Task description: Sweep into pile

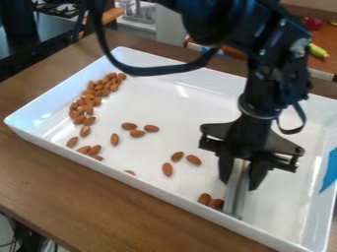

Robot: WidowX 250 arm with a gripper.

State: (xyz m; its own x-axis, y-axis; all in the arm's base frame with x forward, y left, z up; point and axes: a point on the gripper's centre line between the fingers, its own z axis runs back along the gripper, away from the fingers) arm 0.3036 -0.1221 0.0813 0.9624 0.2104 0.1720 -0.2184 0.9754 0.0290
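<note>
Over the right half of the white tray (158,189), the black gripper (241,172) hangs down, shut on a pale, flat sweeping tool (237,192). The tool stands upright, its lower end at the tray's floor near the front wall. Two or so almonds (205,199) lie just left of its lower end. Three almonds (167,169) are spread out left of the gripper, and three more (137,133) lie around the tray's middle. A dense band of almonds (89,101) runs along the left side, with several looser ones (84,149) near the front left wall.
The tray's raised walls surround the work area on a brown wooden table (99,206). Blue tape (330,170) is on the tray's right side. A black cable loops above the tray's back part. At the back right, a yellow-green object (319,50) lies on another wooden surface.
</note>
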